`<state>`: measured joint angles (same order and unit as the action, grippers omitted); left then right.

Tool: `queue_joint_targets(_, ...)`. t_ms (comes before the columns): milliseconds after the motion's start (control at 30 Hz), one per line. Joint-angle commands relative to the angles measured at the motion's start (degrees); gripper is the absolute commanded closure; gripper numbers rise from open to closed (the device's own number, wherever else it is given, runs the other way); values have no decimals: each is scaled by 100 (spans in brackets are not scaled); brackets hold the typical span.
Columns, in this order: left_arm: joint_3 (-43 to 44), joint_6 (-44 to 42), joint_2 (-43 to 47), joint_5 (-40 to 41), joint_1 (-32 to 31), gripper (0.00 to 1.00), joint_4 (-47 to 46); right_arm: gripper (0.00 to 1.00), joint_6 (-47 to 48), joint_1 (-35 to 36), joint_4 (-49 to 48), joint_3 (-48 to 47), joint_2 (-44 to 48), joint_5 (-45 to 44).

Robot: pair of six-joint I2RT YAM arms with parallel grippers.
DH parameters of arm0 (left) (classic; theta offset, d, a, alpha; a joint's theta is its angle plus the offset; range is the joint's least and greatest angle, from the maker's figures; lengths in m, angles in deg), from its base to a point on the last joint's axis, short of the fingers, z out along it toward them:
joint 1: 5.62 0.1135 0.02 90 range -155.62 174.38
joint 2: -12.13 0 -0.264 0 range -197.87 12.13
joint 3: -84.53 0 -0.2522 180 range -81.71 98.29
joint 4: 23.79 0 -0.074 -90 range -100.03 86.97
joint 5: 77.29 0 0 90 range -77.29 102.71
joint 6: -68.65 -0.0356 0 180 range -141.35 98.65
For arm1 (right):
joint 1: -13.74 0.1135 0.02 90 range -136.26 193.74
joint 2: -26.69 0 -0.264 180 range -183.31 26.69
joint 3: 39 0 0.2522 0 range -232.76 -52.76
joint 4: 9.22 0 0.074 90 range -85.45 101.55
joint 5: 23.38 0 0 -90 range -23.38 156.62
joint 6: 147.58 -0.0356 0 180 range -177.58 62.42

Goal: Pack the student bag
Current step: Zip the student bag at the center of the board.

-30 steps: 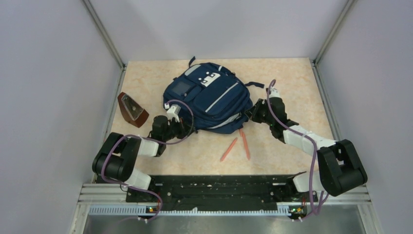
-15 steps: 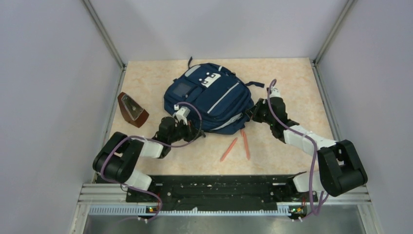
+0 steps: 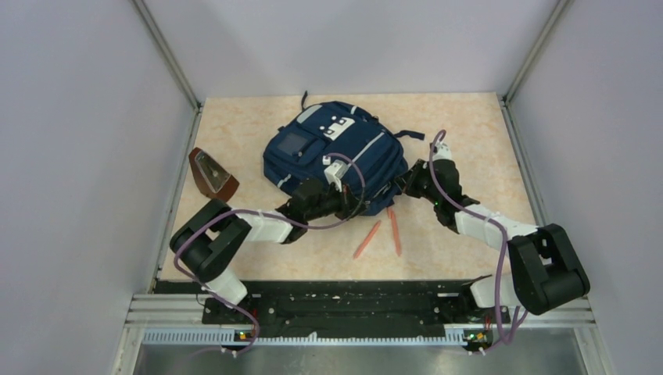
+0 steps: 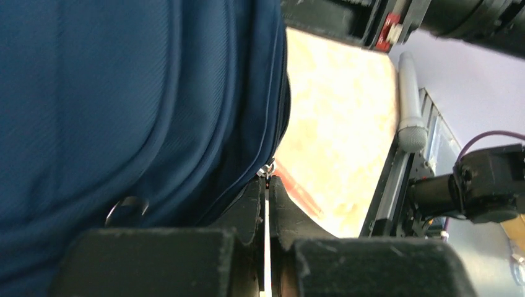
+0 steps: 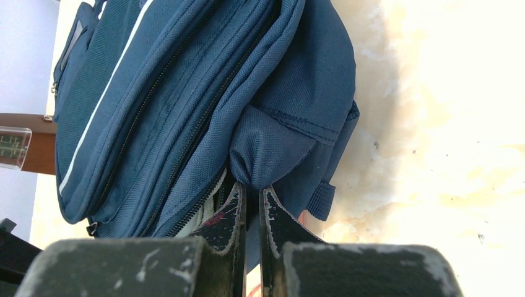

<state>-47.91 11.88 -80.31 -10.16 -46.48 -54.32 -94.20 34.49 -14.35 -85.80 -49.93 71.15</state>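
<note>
the student bag [image 3: 336,152] lies flat on the table [image 3: 234,125], toward the far side. the left gripper [image 4: 267,182] is pressed together at its near edge, apparently on the zip pull [image 4: 266,168]; the right gripper [image 5: 252,192] pinches a fabric fold [image 5: 272,148] at its right corner. best draw the zip along its track while the right holds the cloth taut

It was a robotics lab cell: grey panel walls [image 3: 78,117] on aluminium posts [image 3: 167,55] stood beyond and outboard of the left gripper [image 4: 267,185], a black mounting rail [image 3: 344,301] behind it.
</note>
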Motion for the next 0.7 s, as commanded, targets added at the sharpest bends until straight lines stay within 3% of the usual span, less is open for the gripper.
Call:
queue_joint_targets(0,734,354,-394,252,-343,100,-700,100,-70,147,-782,4,26,38)
queue_joint_targets(167,1065,363,-795,338,-488,100,-837,100,28,210,-694,-3,25,-44)
queue_joint_targets(300,881,162,-608,600,-484,99,-632,100,265,213,-360,-91,208,-221)
queue_joint_targets(333,841,51,-521,667,-476,91,-489,96,337,210,-223,-129,267,-284)
queue_joint_targets(400,793,-207,-259,824,-480,66,7,70,449,210,69,-203,400,-409)
queue_joint_targets(467,763,-418,-16,1022,-478,51,526,43,537,214,371,-243,595,-436)
queue_joint_targets(533,581,-506,246,1302,-477,47,834,34,619,214,617,-258,797,-436)
queue_joint_targets(667,43,-340,707,1527,-476,38,787,27,631,211,895,-38,1276,-255)
